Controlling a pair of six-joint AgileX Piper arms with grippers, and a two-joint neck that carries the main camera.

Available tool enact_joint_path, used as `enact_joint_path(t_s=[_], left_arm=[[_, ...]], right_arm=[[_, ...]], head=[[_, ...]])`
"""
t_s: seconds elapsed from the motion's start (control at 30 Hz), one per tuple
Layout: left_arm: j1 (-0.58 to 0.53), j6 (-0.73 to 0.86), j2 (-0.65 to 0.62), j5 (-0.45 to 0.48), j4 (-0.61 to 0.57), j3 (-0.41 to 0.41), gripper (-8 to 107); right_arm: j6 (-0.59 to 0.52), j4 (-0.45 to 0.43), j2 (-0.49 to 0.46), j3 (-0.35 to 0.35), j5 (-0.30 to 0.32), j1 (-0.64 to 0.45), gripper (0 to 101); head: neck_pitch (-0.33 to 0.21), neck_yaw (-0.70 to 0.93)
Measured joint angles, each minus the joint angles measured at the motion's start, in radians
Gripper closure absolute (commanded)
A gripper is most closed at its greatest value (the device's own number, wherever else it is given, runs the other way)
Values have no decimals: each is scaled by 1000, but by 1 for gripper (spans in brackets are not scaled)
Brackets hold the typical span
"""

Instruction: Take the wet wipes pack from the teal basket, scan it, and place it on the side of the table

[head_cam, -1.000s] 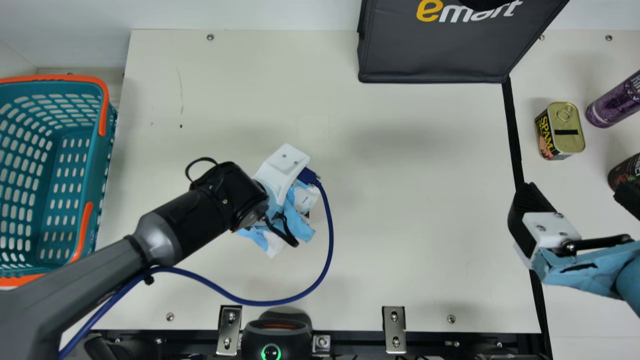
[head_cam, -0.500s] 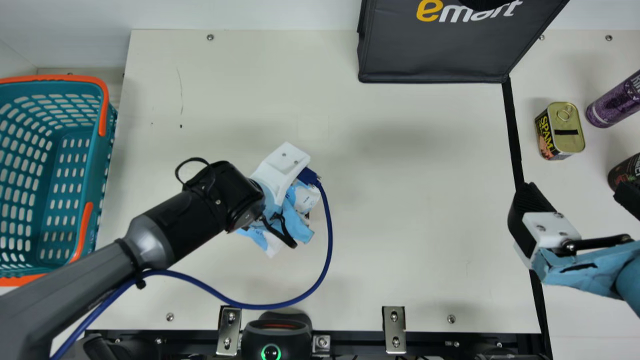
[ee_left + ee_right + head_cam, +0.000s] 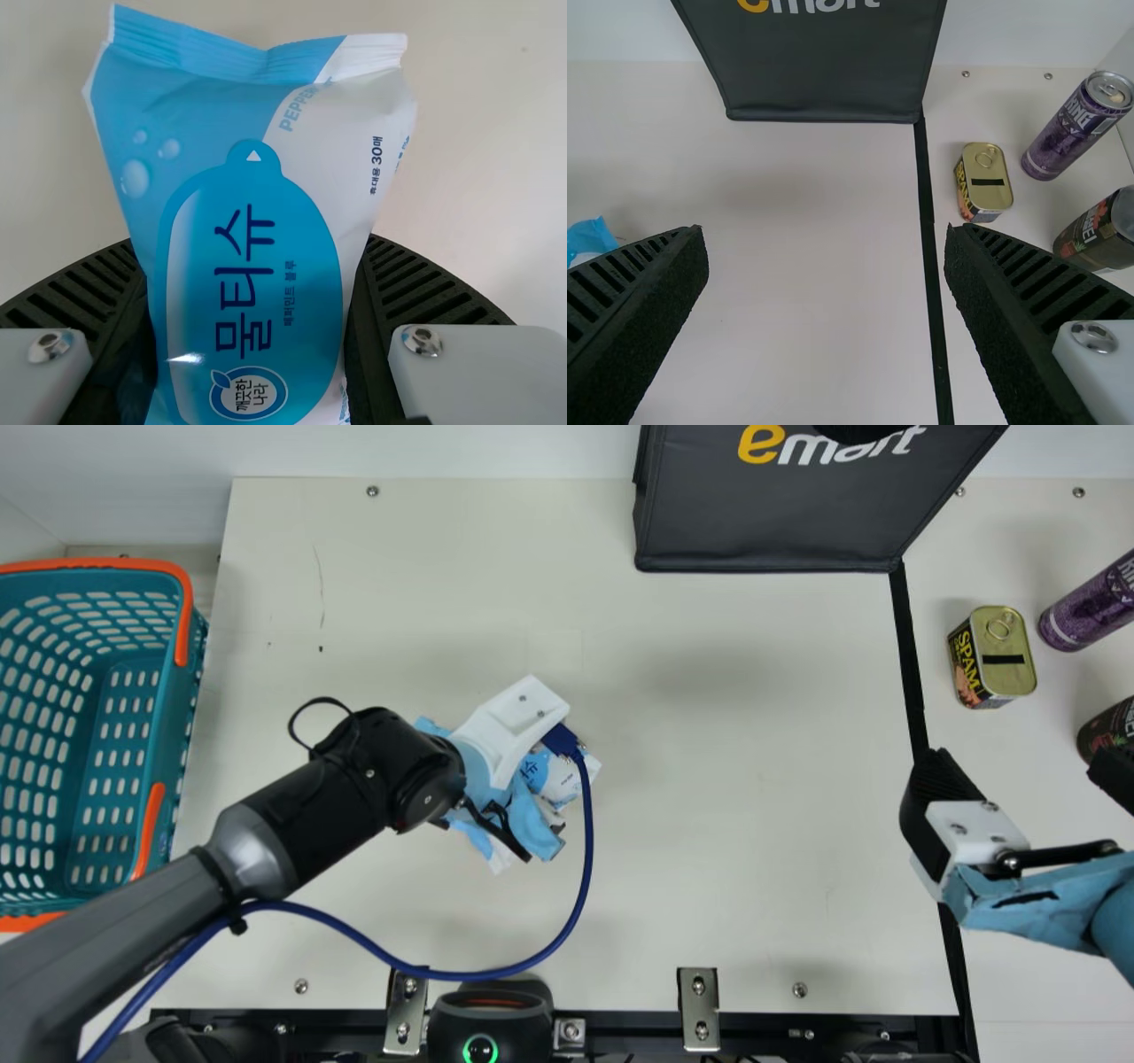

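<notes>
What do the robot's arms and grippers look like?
Left arm: grey link, silver collar, black wrist, white bracket, dark blue cable. Right gripper: black ribbed fingers, white mounts, light blue covering with a black mark. Left gripper: matching ribbed fingers, white mounts.

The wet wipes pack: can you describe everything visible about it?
The wet wipes pack looks like glossy, flexible film, blue and white, somewhat wrinkled. One end is sealed in a crimped strip; the front shows dark lettering on a rounded blue panel. The left gripper squeezes it from both sides, over the cream table; whether it touches the table, I cannot tell.
</notes>
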Motion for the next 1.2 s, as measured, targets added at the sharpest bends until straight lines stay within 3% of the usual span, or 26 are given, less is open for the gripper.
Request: enact_joint_path(t_s=[0.37,0.73,1.2], left_arm=[[31,171,0,-108,-79,40,107],[35,234,2,-214,-114,88,107],[45,383,-6,-186,-249,100,107]], right_arm=[[0,0,0,0,0,0,6],[0,0,0,0,0,0,6],[0,0,0,0,1,0,6]], head=[[0,0],[0,0],[0,0]])
